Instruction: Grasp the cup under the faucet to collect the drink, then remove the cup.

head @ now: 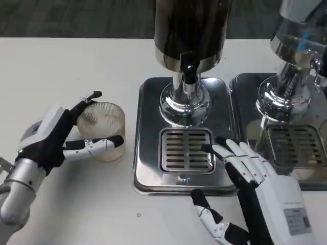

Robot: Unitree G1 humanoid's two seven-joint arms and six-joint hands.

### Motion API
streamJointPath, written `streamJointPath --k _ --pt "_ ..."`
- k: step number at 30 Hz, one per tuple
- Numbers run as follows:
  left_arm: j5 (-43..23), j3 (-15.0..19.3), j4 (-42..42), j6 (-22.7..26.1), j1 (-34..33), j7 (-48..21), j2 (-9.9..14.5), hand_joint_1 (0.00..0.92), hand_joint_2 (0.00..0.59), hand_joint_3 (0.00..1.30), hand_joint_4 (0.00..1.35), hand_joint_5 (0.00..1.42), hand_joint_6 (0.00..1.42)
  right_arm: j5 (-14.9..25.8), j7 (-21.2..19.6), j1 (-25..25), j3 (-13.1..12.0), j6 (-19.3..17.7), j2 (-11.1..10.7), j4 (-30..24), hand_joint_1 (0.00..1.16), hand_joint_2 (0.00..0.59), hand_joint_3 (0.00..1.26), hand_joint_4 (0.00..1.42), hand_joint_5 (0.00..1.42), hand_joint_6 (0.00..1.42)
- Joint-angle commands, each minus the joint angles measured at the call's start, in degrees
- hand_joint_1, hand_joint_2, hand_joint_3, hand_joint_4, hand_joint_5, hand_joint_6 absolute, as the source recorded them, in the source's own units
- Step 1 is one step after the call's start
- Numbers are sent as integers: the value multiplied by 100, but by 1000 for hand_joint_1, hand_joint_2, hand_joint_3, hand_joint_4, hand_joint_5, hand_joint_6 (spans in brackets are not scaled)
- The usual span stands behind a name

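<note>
**Our left hand closing around the cup, not yet under the faucet**

We have our left hand (51, 140) around the cup (104, 131): one finger lies across its front wall and another is still stretched out past its far left side, so we judge it not yet held. The cup stands on the white table (66, 66), left of the dispenser's steel tray (148, 173) and apart from it. It is a ribbed, clear cup; we see no dark drink in it, though its lower part looks faintly tinted and we cannot tell whether anything is inside.

Our right hand (245, 176) holds nothing. Its fingers are spread, with the fingertips (217, 148) hovering above the right edge of the drain grate (186, 150).

The step in hand looks like the grasp itself, with collecting still ahead. Next we need to carry the cup rightward over the tray's raised lip and set it on the grate, below the black faucet (189, 71). The right hand crowds that spot and should clear away first.

A second dispenser (294, 76) stands to the right on its own tray.
</note>
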Motion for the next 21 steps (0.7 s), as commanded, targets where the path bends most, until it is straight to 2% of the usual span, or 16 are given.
streamJointPath --k 1,6,15,21 --pt "65 -89 111 -32 -52 23 -83 436 98 216 265 468 441 63 -108 -50 -32 -48 -26 91 448 380 286 164 147 199" --pt "34 -71 142 -114 -21 83 -108 427 109 277 335 543 548 79 -133 -51 -15 -69 -28 119 449 380 286 164 148 202" --pt "22 -24 140 -269 88 430 -140 415 126 432 528 749 822 146 -141 -37 -26 -117 -77 118 457 386 286 174 158 214" --pt "-13 24 140 -319 128 631 -135 415 129 476 575 808 886 192 -177 -43 -14 -131 -72 151 461 387 285 174 158 215"
